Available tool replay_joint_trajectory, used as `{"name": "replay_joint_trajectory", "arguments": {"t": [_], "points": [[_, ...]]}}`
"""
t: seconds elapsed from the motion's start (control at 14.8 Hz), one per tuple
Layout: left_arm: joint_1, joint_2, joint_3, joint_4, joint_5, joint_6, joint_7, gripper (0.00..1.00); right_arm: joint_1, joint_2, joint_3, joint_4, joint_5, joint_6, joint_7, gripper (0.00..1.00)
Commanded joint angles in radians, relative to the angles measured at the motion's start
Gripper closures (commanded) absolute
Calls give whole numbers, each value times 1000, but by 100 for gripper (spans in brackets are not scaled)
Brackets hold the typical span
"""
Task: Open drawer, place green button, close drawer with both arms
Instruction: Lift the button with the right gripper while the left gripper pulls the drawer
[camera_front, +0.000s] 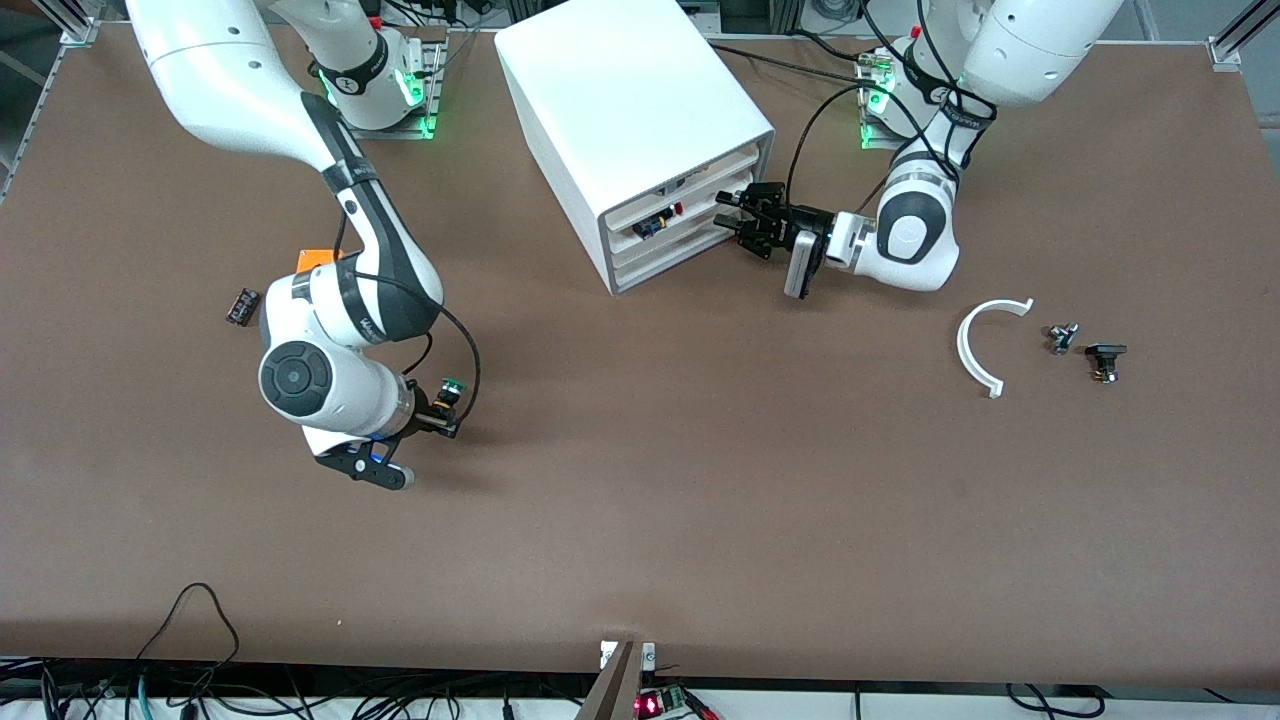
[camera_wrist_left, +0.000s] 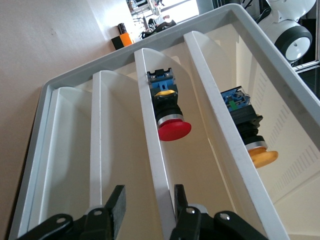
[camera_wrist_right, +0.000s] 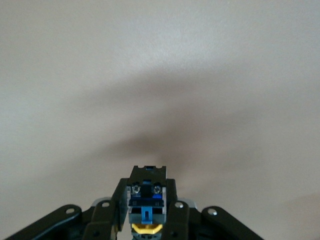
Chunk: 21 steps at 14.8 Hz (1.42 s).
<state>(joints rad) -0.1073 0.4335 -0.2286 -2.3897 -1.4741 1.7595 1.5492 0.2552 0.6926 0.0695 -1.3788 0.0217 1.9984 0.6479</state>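
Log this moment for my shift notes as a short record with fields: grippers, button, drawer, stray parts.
left gripper: at the cabinet front, fingers astride a drawer edge
right gripper: shut on the button, above the table
drawer state: not pulled out
stray parts: white arc piece, two small black parts toward the left arm's end

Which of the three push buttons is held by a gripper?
The green-capped button, in the right gripper; the red-capped button and the yellow-capped button lie in drawers.
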Motion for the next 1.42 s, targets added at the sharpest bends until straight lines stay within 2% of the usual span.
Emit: {"name": "replay_joint_trajectory", "arguments": {"t": [0.0, 0.2, 0.34, 0.47, 0.61, 0.81, 1.35], "points": [[43, 22, -5, 3, -23, -32, 42, 59, 1, -4, 19, 61, 17, -64, 59, 100], [81, 22, -5, 7, -22, -51, 35, 59, 1, -18, 21, 101, 111, -92, 72, 100], [86, 22, -3, 9, -20, -51, 38, 59, 1, -19, 21, 106, 139, -93, 87, 100], [75, 31, -2, 7, -18, -32, 61, 59, 3, -21, 30, 106, 142, -93, 123, 100], [63, 50, -3, 7, -18, 27, 139, 59, 1, -50, 71, 107, 142, -92, 197, 100], [57, 70, -6, 7, -18, 31, 152, 59, 6, -54, 110, 125, 141, -93, 303, 100], [44, 140, -9, 7, -23, 34, 227, 58, 79, -85, 116, 133, 139, -92, 493, 100]]}}
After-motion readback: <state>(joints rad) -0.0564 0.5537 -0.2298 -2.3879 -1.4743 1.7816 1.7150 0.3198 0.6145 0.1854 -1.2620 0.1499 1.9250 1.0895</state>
